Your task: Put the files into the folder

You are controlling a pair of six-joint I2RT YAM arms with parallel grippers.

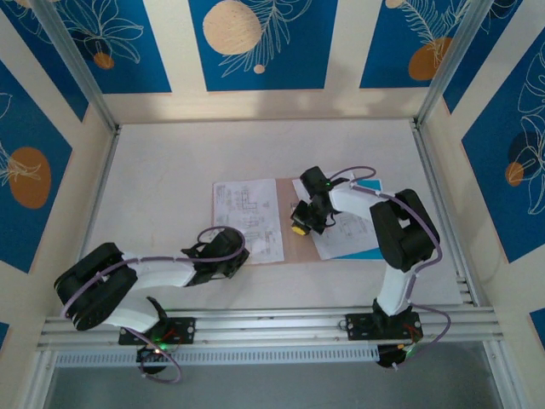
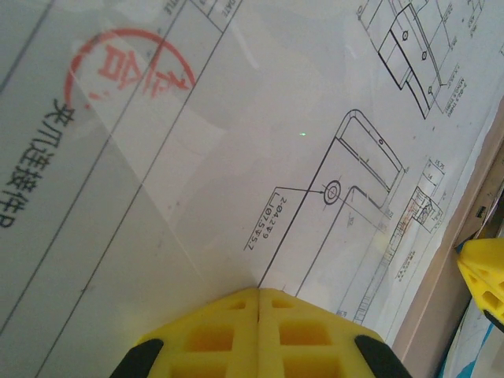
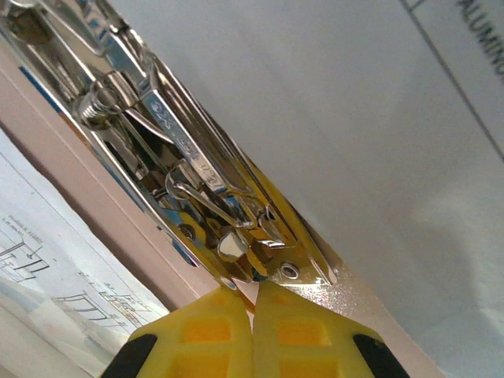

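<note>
The pale table carries the pinkish-brown folder near its middle. A white printed sheet lies flat against the folder's left side. At the folder's right side, more white sheets lie over a blue sheet.

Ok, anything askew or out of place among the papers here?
Yes. The right-hand white sheets lie rotated against the folder and the squarely laid left sheet, and the blue sheet pokes out beneath their lower edge. Nothing looks torn or spilled.
</note>
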